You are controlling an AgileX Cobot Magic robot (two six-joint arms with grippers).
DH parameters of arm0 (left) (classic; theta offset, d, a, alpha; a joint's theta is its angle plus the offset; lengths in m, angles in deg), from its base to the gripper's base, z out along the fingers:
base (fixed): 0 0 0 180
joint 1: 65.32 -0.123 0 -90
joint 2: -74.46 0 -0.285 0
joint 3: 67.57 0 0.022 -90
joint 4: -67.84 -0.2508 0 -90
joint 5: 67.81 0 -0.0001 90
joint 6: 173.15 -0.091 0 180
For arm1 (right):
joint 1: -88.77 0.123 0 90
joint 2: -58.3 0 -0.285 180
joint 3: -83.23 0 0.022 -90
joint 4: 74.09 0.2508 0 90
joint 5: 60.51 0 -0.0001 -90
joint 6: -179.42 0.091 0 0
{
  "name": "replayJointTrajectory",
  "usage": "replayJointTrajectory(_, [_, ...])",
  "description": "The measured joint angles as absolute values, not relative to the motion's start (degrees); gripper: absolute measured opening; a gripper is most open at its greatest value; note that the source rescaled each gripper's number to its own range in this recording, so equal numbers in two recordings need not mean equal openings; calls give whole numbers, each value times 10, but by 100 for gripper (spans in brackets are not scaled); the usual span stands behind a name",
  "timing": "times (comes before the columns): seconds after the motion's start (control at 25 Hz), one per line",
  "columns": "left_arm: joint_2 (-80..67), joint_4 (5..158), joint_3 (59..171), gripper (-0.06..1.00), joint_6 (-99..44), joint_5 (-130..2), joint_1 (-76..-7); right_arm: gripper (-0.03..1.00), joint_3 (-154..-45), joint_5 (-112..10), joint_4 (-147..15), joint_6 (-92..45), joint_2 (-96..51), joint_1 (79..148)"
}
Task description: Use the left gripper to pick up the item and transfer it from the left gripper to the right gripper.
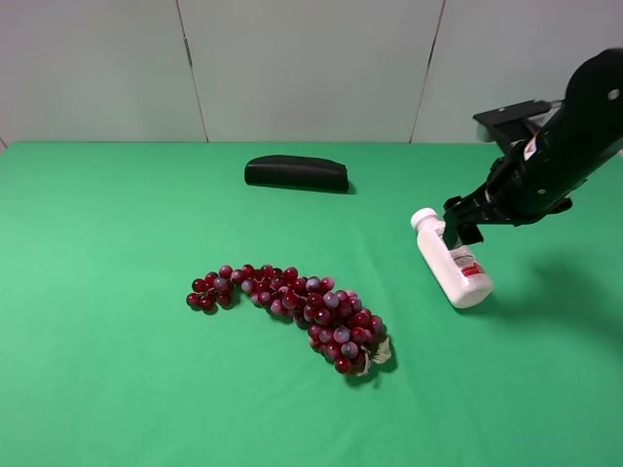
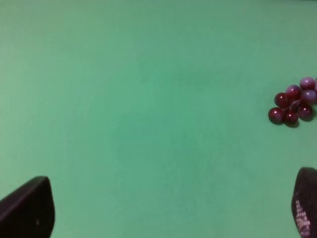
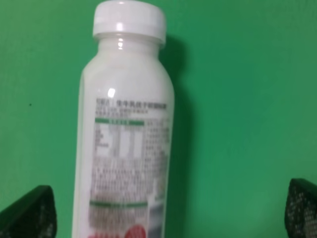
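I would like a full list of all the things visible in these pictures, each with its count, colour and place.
white plastic bottle: one, white with a green and red printed label, lying on its side on the right of the table, below the right gripper.
bunch of red grapes: one, dark red, near the middle of the table.
long black case: one, black, at the back of the table.
table: one, green cover.
right gripper: one, black, open, just over the bottle's body.
left gripper: one, black, open, empty, above bare green cover.
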State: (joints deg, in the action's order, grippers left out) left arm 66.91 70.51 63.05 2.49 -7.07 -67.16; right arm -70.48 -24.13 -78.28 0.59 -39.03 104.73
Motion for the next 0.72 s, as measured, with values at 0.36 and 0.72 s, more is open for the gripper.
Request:
replayJointTrajectory(0.36, [669, 705, 630, 89, 25, -71, -672, 99, -705, -141, -781, 12, -262, 1047])
replayJointTrajectory(0.72, [669, 705, 630, 89, 25, -71, -672, 99, -703, -47, -741, 26, -118, 1047])
